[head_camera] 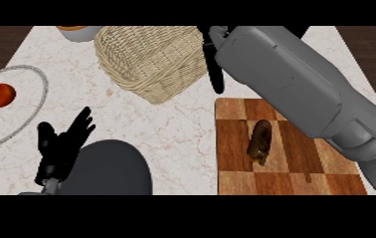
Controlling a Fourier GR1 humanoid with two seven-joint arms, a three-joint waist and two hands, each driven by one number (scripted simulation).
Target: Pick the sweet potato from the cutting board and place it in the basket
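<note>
Closest to me, my left hand (64,141) rests open, fingers up, holding nothing. The sweet potato (259,142) lies on the cutting board (235,177), so I have not picked it up yet. I think all the work is left: grab it, lift it, put it in the basket (150,62). My right hand (216,80) is farther out, mostly hidden by its arm, so I cannot tell if it is open or closed. The sweet potato sits nearer to me than that hand, a bit to its right. The basket is just left of it.
</note>
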